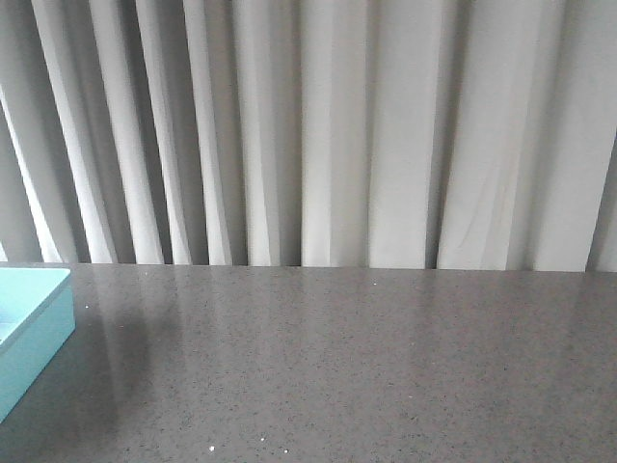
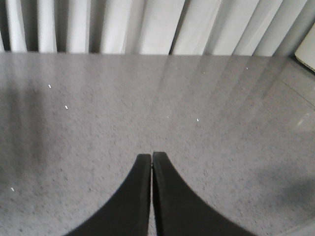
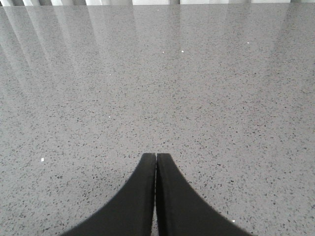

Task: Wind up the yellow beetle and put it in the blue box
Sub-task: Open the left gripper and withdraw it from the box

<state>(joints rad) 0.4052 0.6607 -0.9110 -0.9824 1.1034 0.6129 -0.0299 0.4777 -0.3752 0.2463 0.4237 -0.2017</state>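
Showing one blue box (image 1: 34,333) | left end effector (image 2: 151,157) together | right end effector (image 3: 156,157) together

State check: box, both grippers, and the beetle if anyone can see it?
blue box: on the table at the front view's left edge, cut off by the frame; open top, what shows of the inside looks bare.
left gripper: shut, holding nothing, over bare table.
right gripper: shut, holding nothing, over bare table.
yellow beetle: not in any view.
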